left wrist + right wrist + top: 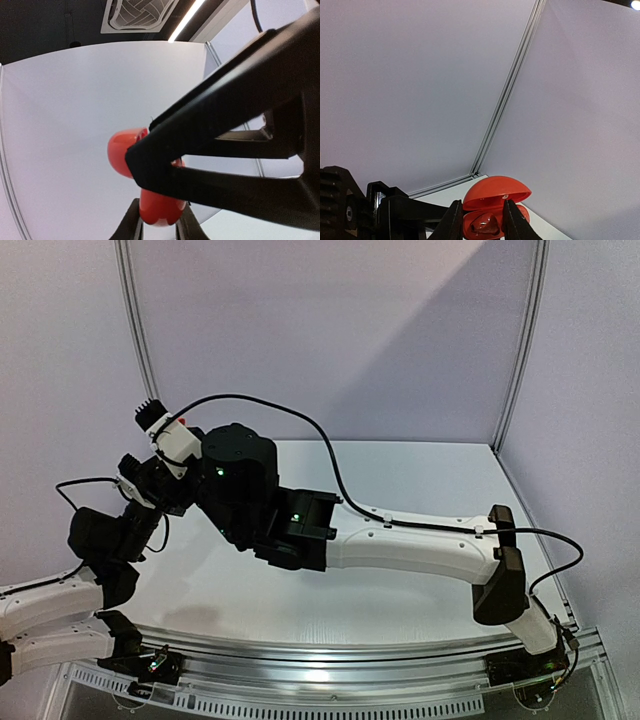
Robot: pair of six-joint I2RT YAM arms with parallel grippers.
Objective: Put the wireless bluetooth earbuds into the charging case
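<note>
Right gripper (481,202): fingers parted, clasping nothing that shows.
Charging case (495,190): red, lid open, just beyond and between those fingertips.
Earbud (485,226): red, lying in the case's well, between the fingertips; long axis unclear.
Left gripper (159,206): clenched on the case's base.
Nearer arm: right, poised at the well.

- Charging case (496,192): a glossy red, rounded clamshell, held up in the air. It stands open, with its domed lid hinged up and tilted over the lower shell. The opening faces the right wrist camera.
- Earbud (485,225): one small, shiny dark-red earbud sits inside the charging case's lower shell, beneath the raised lid.
</note>
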